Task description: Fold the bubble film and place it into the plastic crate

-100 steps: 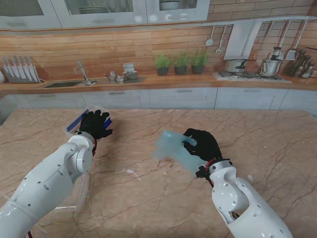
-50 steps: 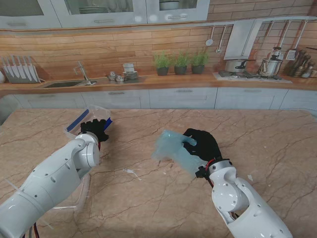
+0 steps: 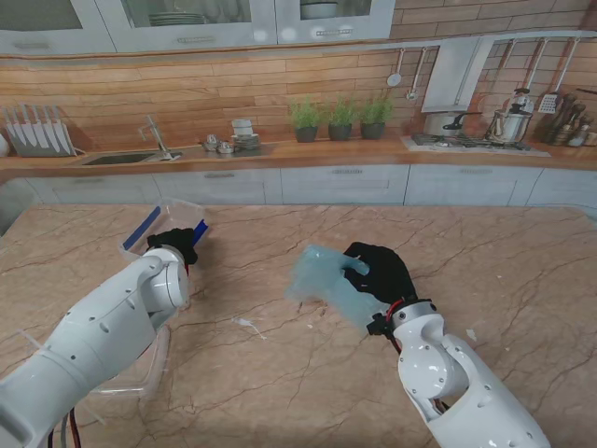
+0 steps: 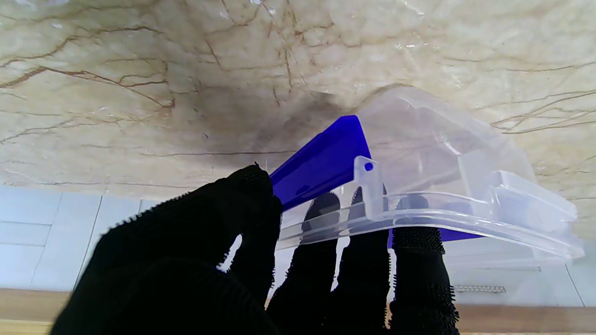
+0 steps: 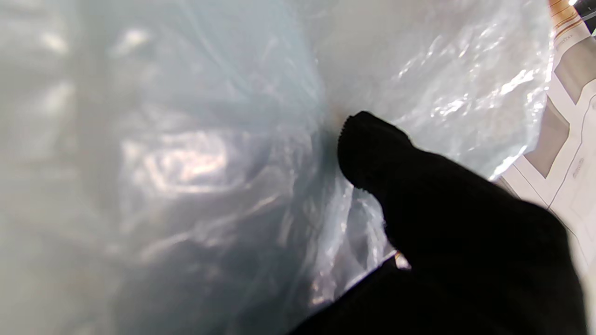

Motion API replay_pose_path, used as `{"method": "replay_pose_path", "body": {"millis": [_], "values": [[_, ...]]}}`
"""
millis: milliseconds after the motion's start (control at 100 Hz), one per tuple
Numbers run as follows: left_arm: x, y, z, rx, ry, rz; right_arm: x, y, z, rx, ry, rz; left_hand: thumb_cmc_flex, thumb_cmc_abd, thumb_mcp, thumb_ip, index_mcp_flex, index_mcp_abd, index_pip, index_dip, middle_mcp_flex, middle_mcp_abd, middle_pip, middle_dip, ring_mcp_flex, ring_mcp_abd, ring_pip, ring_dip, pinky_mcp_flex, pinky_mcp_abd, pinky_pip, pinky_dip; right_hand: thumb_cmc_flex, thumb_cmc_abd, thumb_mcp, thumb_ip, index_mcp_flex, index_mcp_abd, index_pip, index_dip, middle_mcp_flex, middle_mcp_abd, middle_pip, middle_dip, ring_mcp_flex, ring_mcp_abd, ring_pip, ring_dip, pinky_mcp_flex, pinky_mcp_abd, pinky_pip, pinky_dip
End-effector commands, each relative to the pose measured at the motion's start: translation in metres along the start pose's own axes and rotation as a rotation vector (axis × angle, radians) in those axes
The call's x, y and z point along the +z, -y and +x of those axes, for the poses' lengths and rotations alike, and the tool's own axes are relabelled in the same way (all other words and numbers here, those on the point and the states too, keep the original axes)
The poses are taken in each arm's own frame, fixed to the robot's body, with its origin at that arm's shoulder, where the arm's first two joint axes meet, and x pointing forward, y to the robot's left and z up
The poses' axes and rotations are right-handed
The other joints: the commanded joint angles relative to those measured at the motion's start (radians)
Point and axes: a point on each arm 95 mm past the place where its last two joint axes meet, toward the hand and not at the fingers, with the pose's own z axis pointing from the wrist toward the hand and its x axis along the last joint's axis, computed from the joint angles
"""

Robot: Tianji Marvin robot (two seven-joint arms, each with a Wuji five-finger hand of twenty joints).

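On the far left of the marble table (image 3: 280, 373), the left hand (image 3: 173, 245) in its black knit glove curls its fingers (image 4: 321, 260) over the rim of the clear plastic crate (image 3: 177, 217), closing on it beside a blue latch (image 4: 326, 160). The white forearm hides the crate's near part. Right of centre, the right hand (image 3: 381, 273) clutches the crumpled, translucent, pale blue bubble film (image 3: 322, 278), held off the table, well apart from the crate.

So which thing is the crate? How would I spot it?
Look at the big marble table, then go to its far left side, where the left hand reaches. The crate is the see-through box that hand is closing on at the rim. Its blue latches set it apart from the cloudy bubble film in the right hand.
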Motion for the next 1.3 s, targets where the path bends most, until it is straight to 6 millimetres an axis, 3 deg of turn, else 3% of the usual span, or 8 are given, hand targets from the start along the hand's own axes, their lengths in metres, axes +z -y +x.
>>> {"method": "replay_pose_path", "body": {"millis": [0,60,180,290,470,750,1290], "values": [[0.000,-0.007,0.001,0.008,-0.005,-0.013,-0.001,0.001,0.004,0.009,-0.006,-0.004,0.062,0.015,0.041,0.019,0.047,0.023,0.068,0.038,0.089,-0.027,0.057,0.081,0.053,0.029,0.048,0.043,0.028,0.038,0.068,0.051,0.036,0.035,0.011,-0.009,-0.012,-0.035,0.035,0.013,-0.003,0.020,0.034,0.011,0.007,0.014,0.051,0.013,-0.030,-0.042,0.020,0.006],[0.000,-0.007,0.001,0.018,-0.013,-0.014,-0.001,0.001,0.004,0.009,-0.007,-0.007,0.125,-0.048,0.043,-0.030,0.087,0.004,0.134,0.077,0.187,-0.040,0.031,0.206,0.104,0.032,0.097,0.080,0.065,0.043,0.116,0.082,0.036,0.036,0.010,-0.009,-0.013,-0.037,0.035,0.014,-0.002,0.020,0.035,0.011,0.006,0.013,0.051,0.012,-0.030,-0.042,0.021,0.006],[-0.001,-0.006,0.000,0.040,-0.027,-0.010,-0.002,0.000,0.005,0.012,-0.007,-0.013,0.221,-0.098,0.049,-0.063,0.140,-0.047,0.281,0.137,0.321,-0.071,-0.009,0.327,0.209,0.060,0.130,0.210,0.130,0.054,0.198,0.130,0.036,0.037,0.010,-0.008,-0.013,-0.036,0.035,0.014,-0.003,0.020,0.035,0.011,0.006,0.014,0.052,0.012,-0.030,-0.042,0.021,0.006],[-0.002,-0.006,0.001,0.055,-0.044,-0.006,-0.003,-0.002,0.005,0.012,-0.008,-0.022,0.252,-0.096,0.067,-0.066,0.165,-0.066,0.382,0.197,0.341,-0.081,0.004,0.353,0.238,0.075,0.140,0.256,0.154,0.054,0.236,0.155,0.036,0.038,0.009,-0.008,-0.013,-0.036,0.035,0.014,-0.003,0.020,0.035,0.010,0.006,0.013,0.052,0.012,-0.030,-0.042,0.021,0.007],[-0.006,-0.003,0.004,0.078,-0.090,0.001,-0.007,-0.005,0.004,0.011,-0.007,-0.044,0.279,-0.072,0.096,-0.064,0.187,-0.070,0.432,0.253,0.333,-0.086,0.055,0.355,0.258,0.081,0.140,0.298,0.164,0.056,0.249,0.178,0.036,0.037,0.008,-0.007,-0.014,-0.037,0.035,0.014,-0.003,0.019,0.036,0.010,0.005,0.015,0.053,0.012,-0.031,-0.041,0.021,0.006],[-0.018,0.005,0.017,0.135,-0.281,-0.007,-0.012,-0.011,0.002,0.010,-0.006,-0.079,0.281,-0.078,0.123,-0.078,0.181,-0.092,0.452,0.315,0.321,-0.110,0.104,0.366,0.272,0.054,0.127,0.336,0.169,0.048,0.236,0.113,0.037,0.038,0.006,-0.007,-0.014,-0.036,0.035,0.014,-0.004,0.020,0.036,0.009,0.004,0.016,0.054,0.012,-0.033,-0.042,0.022,0.007],[-0.051,-0.005,0.081,0.110,-0.661,0.024,-0.029,-0.028,-0.004,-0.009,-0.006,-0.192,0.279,-0.078,0.110,-0.079,0.180,-0.114,0.464,0.332,0.330,-0.127,0.108,0.377,0.288,0.036,0.125,0.364,0.191,0.020,0.242,0.106,0.037,0.039,0.004,-0.006,-0.015,-0.034,0.034,0.014,-0.005,0.022,0.037,0.010,0.003,0.016,0.055,0.012,-0.036,-0.041,0.023,0.007]]}}
